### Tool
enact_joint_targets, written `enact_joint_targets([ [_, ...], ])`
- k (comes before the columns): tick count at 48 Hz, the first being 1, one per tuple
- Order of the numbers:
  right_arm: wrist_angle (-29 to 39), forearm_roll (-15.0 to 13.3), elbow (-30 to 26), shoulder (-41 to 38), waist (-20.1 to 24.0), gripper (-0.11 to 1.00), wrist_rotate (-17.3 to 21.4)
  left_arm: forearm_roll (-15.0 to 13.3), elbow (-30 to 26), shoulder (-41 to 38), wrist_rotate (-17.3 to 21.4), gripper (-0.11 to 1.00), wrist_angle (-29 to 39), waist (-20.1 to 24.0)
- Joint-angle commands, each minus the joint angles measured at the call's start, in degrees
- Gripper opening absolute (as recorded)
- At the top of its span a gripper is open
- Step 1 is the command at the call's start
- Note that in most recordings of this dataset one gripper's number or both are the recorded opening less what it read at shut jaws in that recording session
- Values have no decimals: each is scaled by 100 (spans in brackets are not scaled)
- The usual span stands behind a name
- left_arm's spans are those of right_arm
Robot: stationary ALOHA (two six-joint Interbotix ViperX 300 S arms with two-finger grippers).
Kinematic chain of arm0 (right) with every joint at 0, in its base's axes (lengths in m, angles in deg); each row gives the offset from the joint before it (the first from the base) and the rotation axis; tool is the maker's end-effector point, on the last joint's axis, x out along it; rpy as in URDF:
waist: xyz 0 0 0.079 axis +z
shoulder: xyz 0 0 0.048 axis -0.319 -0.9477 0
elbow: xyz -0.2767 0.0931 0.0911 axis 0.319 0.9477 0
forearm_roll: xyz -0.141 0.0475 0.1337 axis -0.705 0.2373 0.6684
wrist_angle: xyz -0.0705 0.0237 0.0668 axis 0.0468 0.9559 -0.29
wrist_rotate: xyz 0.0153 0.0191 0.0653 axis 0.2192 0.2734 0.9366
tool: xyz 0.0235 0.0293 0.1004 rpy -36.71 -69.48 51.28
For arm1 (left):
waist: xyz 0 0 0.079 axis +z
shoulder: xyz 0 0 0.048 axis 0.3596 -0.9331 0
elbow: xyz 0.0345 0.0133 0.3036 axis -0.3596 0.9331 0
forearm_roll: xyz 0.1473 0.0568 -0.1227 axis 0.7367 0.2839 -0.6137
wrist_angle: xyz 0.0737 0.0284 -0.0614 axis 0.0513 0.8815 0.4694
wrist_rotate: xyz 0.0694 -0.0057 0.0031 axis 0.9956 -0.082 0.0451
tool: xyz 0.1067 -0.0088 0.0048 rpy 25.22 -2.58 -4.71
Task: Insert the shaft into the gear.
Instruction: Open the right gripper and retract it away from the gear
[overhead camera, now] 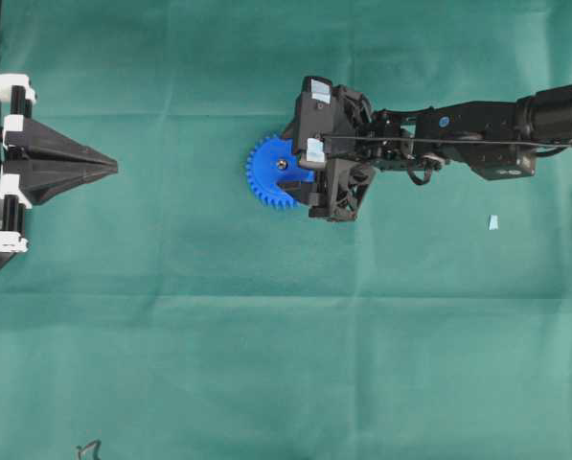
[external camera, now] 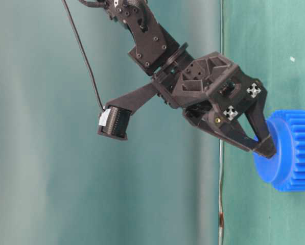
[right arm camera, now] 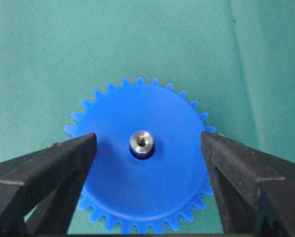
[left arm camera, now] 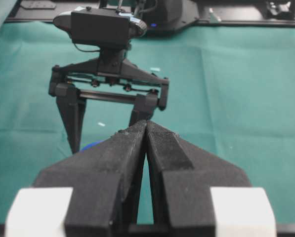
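The blue gear [overhead camera: 266, 177] lies flat on the green cloth, and the silver shaft [overhead camera: 282, 164] stands in its centre hole. From the right wrist camera, the shaft [right arm camera: 141, 141] sits upright in the hub of the gear [right arm camera: 137, 192], its end showing above the blue face. My right gripper [right arm camera: 148, 140] hangs open over the gear, one finger on each side of the shaft and touching nothing. At table level its fingertips [external camera: 267, 148] are close to the gear's hub [external camera: 290, 150]. My left gripper [overhead camera: 113, 166] rests shut and empty at the table's left edge.
A small pale blue scrap [overhead camera: 492, 222] lies on the cloth to the right, under the right arm. The green cloth [overhead camera: 286, 364] covers the whole table. A black cable end [overhead camera: 89, 448] shows at the near edge.
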Motion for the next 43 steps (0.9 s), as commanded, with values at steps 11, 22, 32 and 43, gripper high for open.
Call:
enact_joint_targets([
  [11, 62, -158, 70, 1099, 18, 96, -35, 18, -158, -35, -9, 0, -26, 9],
  [22, 35, -272, 387, 1960, 18, 96, -26, 18, -167, -26, -9, 0, -26, 9],
  [32, -62, -281, 896, 2821, 18, 96, -35, 18, -158, -26, -9, 0, 0, 9],
  [43, -308, -281, 1696, 3885, 18, 96, -26, 18, -167, -26, -9, 0, 0, 9],
])
